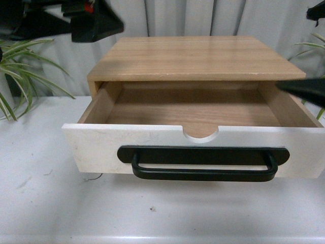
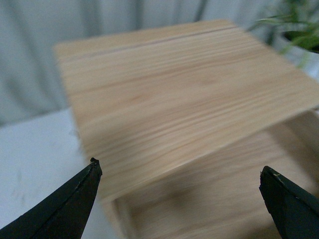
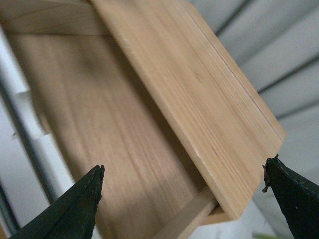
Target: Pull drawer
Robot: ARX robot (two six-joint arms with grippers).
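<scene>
Left jaws and right jaws both spread wide, empty, hovering near the wooden box (image 1: 195,57). Drawer (image 1: 193,112) sits pulled well out over the bench (image 1: 45,203).

The left end effector (image 2: 179,167) had two matte black fingers (image 2: 65,211), each a flat wedge narrowing to a sharp tip with pale nicks at the point. The right end effector (image 3: 184,164) looked the same, black and wedge-shaped with rough tips. In the front view the left arm (image 1: 96,23) was a bulky black body with a small red patch (image 1: 89,7), and a black tapered part (image 1: 304,90) showed at the right edge.
</scene>
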